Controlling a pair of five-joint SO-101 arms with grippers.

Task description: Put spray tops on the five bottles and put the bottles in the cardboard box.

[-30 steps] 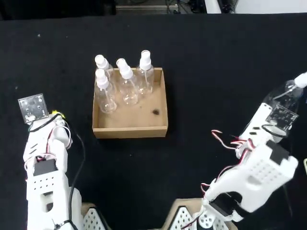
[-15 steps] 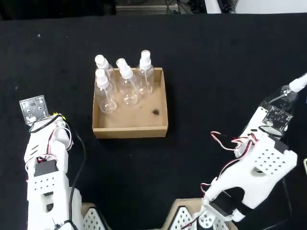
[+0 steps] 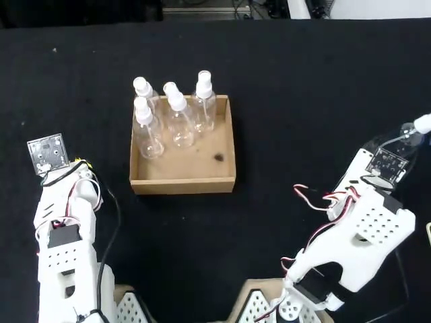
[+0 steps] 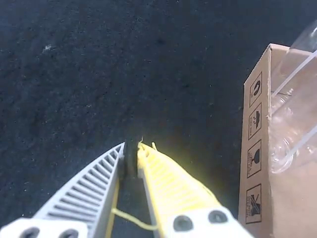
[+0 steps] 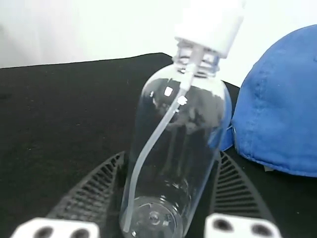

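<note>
The cardboard box (image 3: 225, 151) stands at the table's middle with several clear bottles (image 3: 176, 120) with white spray tops upright along its far side. At the far right edge, my right gripper (image 3: 397, 145) is part open around a clear bottle (image 5: 173, 163) with a white spray top (image 5: 210, 25); the bottle (image 3: 404, 134) sits between the black fingers (image 5: 94, 193). My left gripper (image 4: 131, 153) rests shut and empty over the black table, left of the box wall (image 4: 257, 148).
A black cloth (image 3: 303, 81) covers the table. A blue cap (image 5: 277, 124) lies just behind the held bottle at the right edge. A bottle's base (image 4: 292, 144) shows past the box side in the left wrist view.
The right arm has shifted the held bottle slightly, lowering it and bringing it toward the table's near edge. The left arm has stayed still.
</note>
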